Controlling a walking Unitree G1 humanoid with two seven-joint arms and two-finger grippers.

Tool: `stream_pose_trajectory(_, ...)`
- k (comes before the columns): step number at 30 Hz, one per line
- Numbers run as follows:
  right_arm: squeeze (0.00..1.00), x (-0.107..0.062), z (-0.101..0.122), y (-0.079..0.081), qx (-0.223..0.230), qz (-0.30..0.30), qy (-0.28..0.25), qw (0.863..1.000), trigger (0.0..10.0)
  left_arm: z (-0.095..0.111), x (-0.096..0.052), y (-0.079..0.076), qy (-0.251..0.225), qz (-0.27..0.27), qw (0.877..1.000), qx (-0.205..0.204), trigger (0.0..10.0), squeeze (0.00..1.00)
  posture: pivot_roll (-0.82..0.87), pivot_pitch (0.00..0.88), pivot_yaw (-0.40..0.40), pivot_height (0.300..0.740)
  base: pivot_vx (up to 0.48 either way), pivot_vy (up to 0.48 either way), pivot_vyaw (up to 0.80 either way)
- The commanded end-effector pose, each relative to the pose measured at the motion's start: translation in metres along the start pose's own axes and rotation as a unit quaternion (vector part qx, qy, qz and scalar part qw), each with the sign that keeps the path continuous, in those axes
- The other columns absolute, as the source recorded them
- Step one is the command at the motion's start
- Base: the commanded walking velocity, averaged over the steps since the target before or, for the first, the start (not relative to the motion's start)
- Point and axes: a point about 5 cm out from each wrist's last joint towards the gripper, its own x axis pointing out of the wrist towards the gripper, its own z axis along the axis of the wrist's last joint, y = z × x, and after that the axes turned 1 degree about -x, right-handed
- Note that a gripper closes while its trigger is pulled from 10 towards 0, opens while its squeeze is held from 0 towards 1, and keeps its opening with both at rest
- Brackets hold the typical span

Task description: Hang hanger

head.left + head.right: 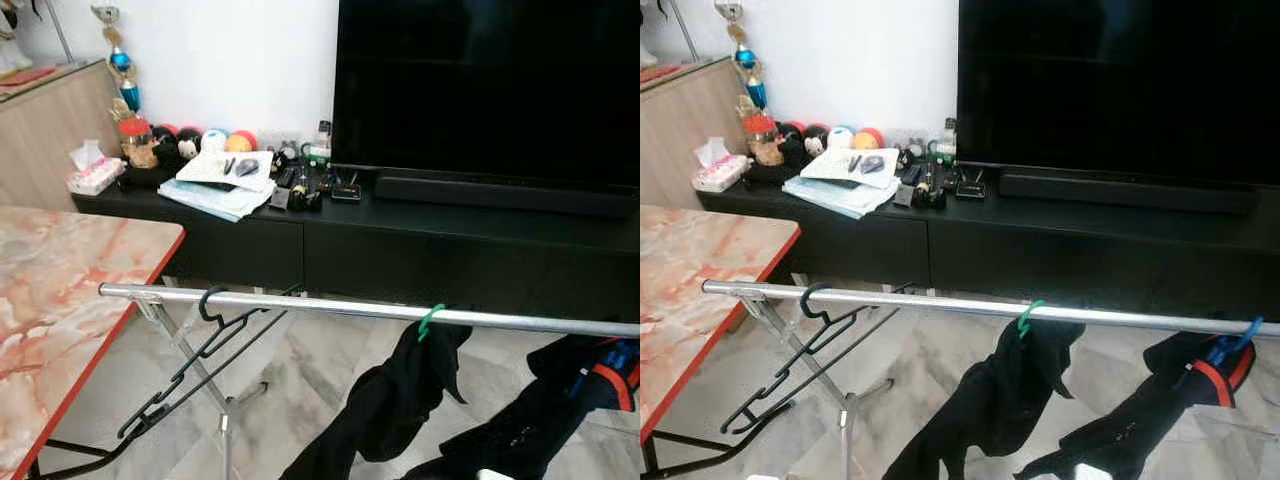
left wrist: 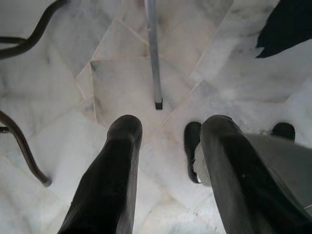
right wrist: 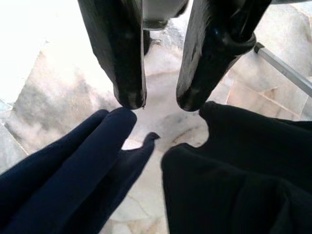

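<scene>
Hanging by its hook at the left of the frame, the black hanger (image 1: pixel 190 355) sits on the silver rail (image 1: pixel 330 308), beside the marble bench (image 1: pixel 60 300). My left hand (image 2: pixel 163 146) and right hand (image 3: pixel 161 100) are open, empty, above the floor (image 2: pixel 122 83).

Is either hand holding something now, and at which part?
Nothing is held. The left hand and right hand are open over the floor; the black hanger hangs on the rail.

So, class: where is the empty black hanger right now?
In the left eye view, the empty black hanger hangs at the left end of the silver rail, beside the marble table.
</scene>
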Motion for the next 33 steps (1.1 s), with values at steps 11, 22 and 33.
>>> stream_pose_trajectory(11,0.0,-0.006,-0.006,-0.016,-0.02,-0.033,-0.02,0.999,10.0,-0.005,-0.001,-0.003,0.009,-0.006,1.0,0.006,10.0,0.0,0.14,0.0,-0.005,0.74,0.0,0.0,0.0)
stream_pose_trajectory(22,0.0,-0.041,0.015,-0.017,-0.048,-0.029,-0.241,0.969,10.0,-0.003,0.0,-0.001,0.012,-0.011,1.0,0.021,10.0,0.0,0.08,0.0,0.005,0.74,0.0,0.0,0.0)
stream_pose_trajectory(33,0.0,-0.067,0.047,-0.047,0.036,-0.14,-0.289,0.946,10.0,0.0,0.001,-0.005,0.013,-0.016,0.999,0.028,10.0,0.0,0.05,0.0,0.002,0.74,0.0,0.0,0.0)
